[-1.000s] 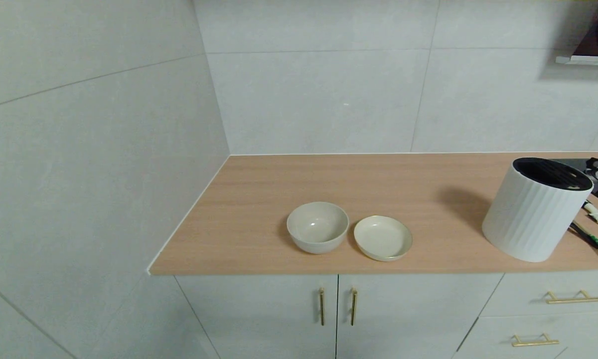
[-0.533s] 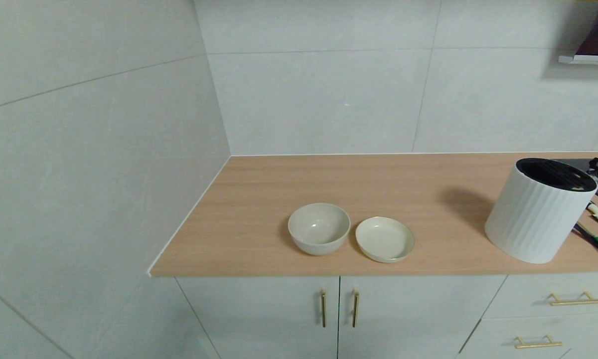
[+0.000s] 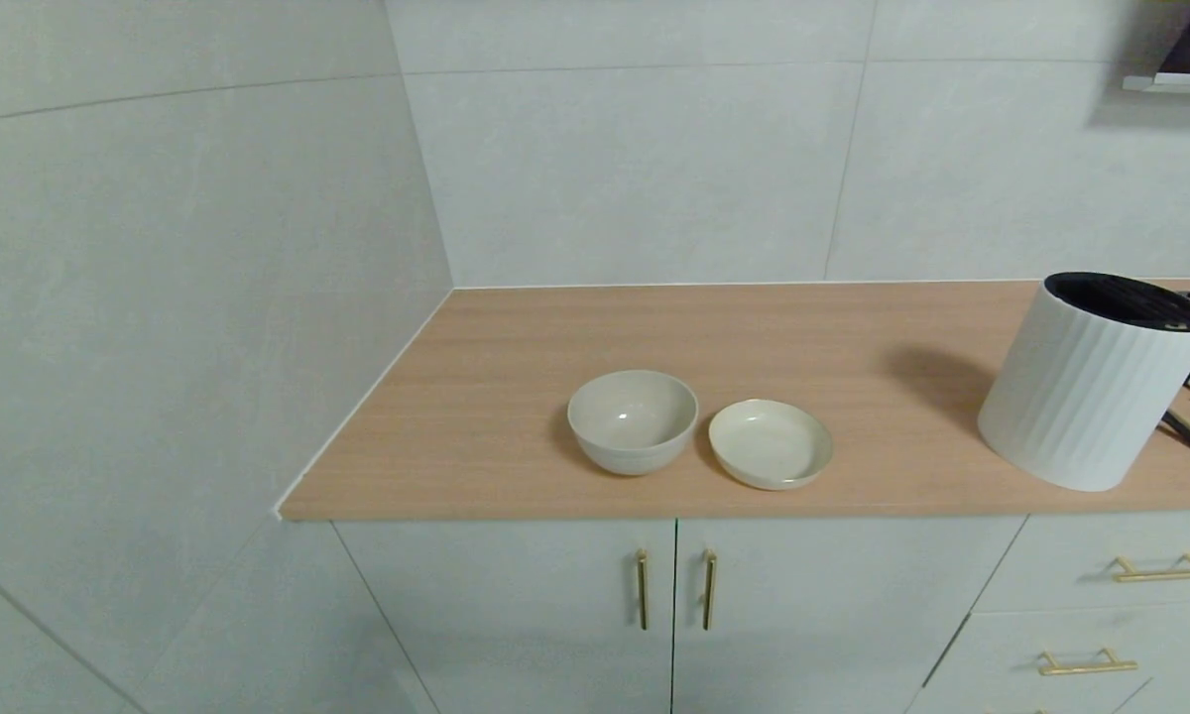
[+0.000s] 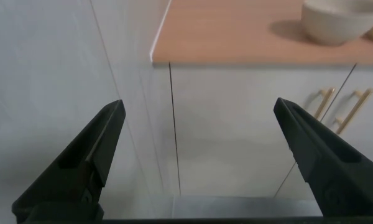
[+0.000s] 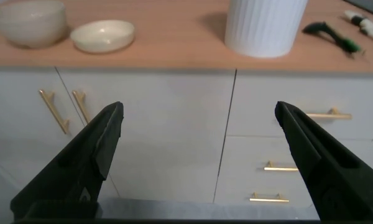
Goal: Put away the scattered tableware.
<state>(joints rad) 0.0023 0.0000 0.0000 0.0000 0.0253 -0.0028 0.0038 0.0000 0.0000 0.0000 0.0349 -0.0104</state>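
Head view: bowl [image 3: 633, 420] and shallow dish [image 3: 770, 442] sit just beside each other near the counter's [image 3: 516, 357] front edge, with a ribbed white holder [image 3: 1096, 382] toward its right end. Left wrist view: my left gripper [image 4: 198, 109] is spread wide and empty, below counter level. Right wrist view: my right gripper [image 5: 199, 111] likewise gapes, empty. Risk: rising from below, I could knock a piece off the front edge. Since a second ago only the head camera has shifted; the tableware hasn't moved.
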